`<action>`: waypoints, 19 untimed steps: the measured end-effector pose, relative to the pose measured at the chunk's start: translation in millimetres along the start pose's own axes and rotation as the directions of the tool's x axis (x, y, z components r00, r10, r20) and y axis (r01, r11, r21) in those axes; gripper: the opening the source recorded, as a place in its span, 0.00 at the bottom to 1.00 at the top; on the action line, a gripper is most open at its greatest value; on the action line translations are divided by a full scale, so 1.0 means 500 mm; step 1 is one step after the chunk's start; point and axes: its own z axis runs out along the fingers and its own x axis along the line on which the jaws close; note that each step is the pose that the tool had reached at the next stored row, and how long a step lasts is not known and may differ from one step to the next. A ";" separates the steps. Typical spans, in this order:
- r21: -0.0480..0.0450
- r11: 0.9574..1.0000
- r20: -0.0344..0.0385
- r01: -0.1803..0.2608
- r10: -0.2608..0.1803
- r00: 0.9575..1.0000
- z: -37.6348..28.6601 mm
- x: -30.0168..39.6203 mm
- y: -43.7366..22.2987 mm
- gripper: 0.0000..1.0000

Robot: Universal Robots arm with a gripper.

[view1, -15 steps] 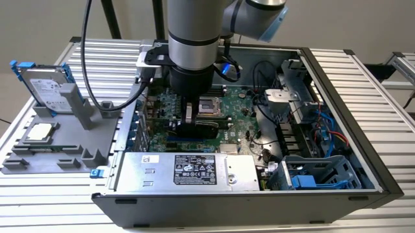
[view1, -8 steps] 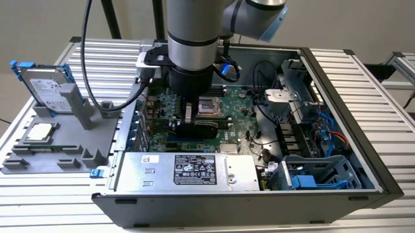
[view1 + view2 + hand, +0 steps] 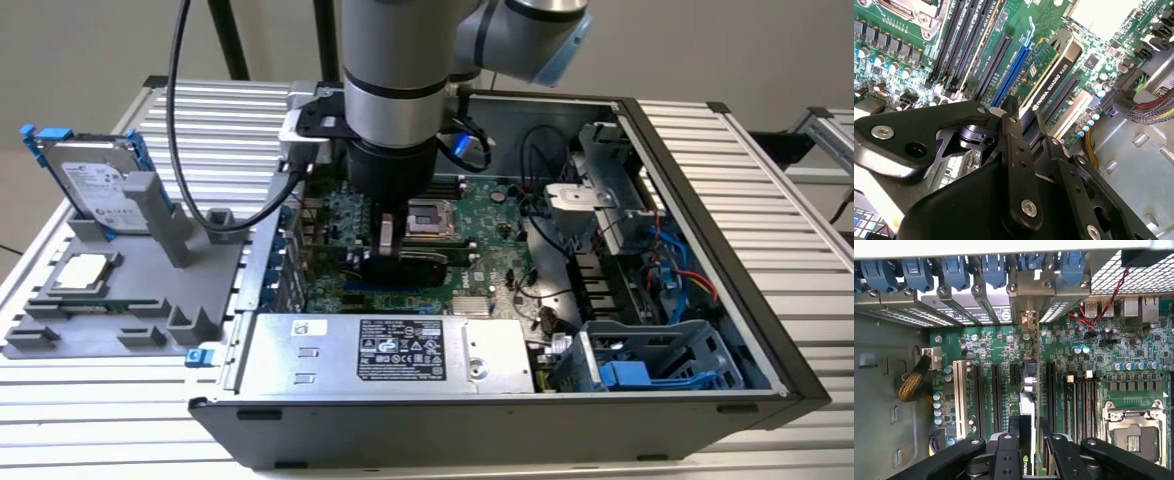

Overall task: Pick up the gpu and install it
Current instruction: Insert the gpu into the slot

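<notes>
Slatted metal table (image 3: 120, 440) carries an open PC case (image 3: 694, 150), with the arm reaching down inside. Its tool (image 3: 1021, 122) is clamped on the gpu (image 3: 1054, 70), held edge-down over the motherboard (image 3: 989, 345) slots.

White lettering with a small logo runs along the black top edge of the gpu (image 3: 1053, 74), starting just beyond the fingertips of the gripper (image 3: 1026, 117) that clamps the card. In the first wrist view a small green logo mark sits on the same card (image 3: 1027, 464), between the fingers. Below the gripper in the exterior view, the power supply (image 3: 387, 352) carries a dark rating label of fine print and a small white sticker. Well off to the gripper's side, the hard drive (image 3: 96, 185) bears a white label, too small to read.
</notes>
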 end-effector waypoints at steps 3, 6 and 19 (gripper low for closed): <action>0.000 1.000 0.000 0.000 0.000 1.000 0.001 -0.001 0.001 0.00; 0.000 1.000 0.000 0.000 0.000 1.000 0.003 -0.001 0.002 0.00; 0.000 1.000 0.001 0.000 0.000 1.000 0.004 -0.007 0.002 0.00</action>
